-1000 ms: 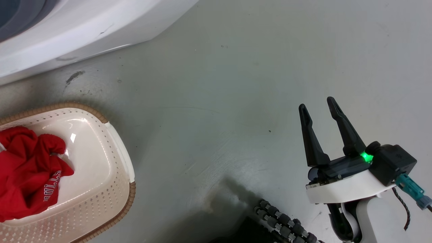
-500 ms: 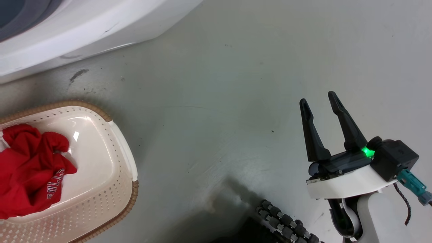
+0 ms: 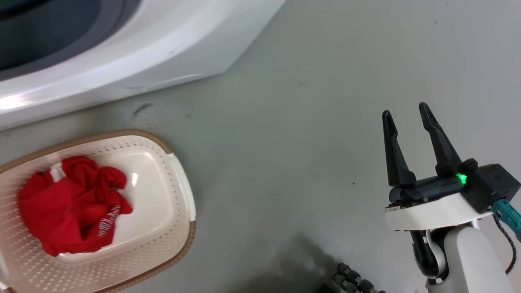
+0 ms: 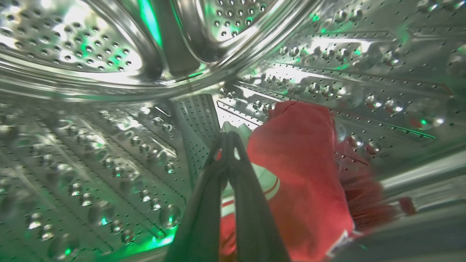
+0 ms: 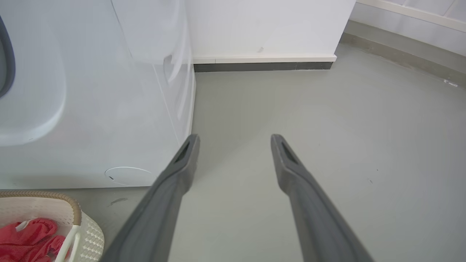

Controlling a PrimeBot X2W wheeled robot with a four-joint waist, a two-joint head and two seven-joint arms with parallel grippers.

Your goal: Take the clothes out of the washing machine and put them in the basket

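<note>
Grey floor point(image 5: 327, 120) meets white wall point(image 5: 262, 25) with skirting.

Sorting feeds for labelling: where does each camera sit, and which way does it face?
Head: above, looking down at floor, basket and washing machine; right gripper shows.
Left wrist: inside the drum, facing a red garment; left gripper, shut.
Right wrist: low, facing the machine and wall; open fingers show.
Head and right wrist share the basket.
</note>
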